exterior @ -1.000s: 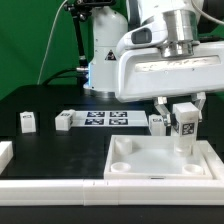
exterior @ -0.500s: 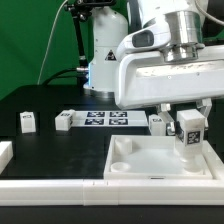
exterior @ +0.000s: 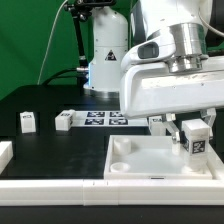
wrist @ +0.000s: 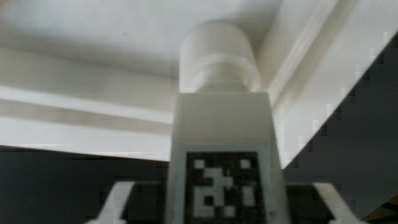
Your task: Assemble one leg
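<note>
While the arm hangs low over the tray (exterior: pixel 150 172), the gripper (exterior: pixel 194 128) has its two fingers closed against the sides of the leg (exterior: pixel 196 144), so it is clamped on and carrying that one post. The leg stands upright, tag facing us, above the tray's near corner recess on the exterior view's right. From the wrist view, the leg (wrist: pixel 222 150) points its rounded peg at the tray's round corner recess, close in. Whether the peg has touched the hole or is just short of it, I can't tell from here. So by my reckoning the pick-up is done and the lining-up looks nearly done. What's left is seating the peg, probably twisting it home, and letting go. Three more posts sit untouched on the black table (exterior: pixel 50 150) beyond the tray: one (exterior: pixel 157 122) just behind it, and two others (exterior: pixel 64 120) (exterior: pixel 27 122) well off toward the exterior view's left, with the marker board (exterior: pixel 100 118) among them.
</note>
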Motion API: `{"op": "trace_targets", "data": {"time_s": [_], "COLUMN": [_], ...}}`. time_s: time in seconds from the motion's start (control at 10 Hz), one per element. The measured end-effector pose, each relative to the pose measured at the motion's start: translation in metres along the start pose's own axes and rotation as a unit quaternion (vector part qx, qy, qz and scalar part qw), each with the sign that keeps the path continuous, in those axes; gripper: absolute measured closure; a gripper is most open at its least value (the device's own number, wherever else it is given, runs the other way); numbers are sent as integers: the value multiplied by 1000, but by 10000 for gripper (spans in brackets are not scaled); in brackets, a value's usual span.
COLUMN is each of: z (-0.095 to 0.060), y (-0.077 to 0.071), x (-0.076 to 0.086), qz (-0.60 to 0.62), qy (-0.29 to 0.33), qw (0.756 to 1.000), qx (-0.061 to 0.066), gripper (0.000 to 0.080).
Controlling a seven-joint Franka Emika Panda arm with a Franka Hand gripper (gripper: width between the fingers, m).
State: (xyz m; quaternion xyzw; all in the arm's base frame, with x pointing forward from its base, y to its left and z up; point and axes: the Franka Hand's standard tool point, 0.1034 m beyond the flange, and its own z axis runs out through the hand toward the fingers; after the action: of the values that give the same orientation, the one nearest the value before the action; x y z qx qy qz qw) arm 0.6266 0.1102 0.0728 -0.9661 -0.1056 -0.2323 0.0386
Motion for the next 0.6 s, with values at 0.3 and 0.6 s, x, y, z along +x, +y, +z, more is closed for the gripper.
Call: {"op": "trace_targets", "data": {"time_s": [0.3, 0.6], "z": [6, 6], "y": [-2, -2], "x": [-1, -1], "qz": [-2, -2], "qy": [20, 20], "qw": [1000, 1000], "qx": [-4, -4], "gripper": [509, 301]}}
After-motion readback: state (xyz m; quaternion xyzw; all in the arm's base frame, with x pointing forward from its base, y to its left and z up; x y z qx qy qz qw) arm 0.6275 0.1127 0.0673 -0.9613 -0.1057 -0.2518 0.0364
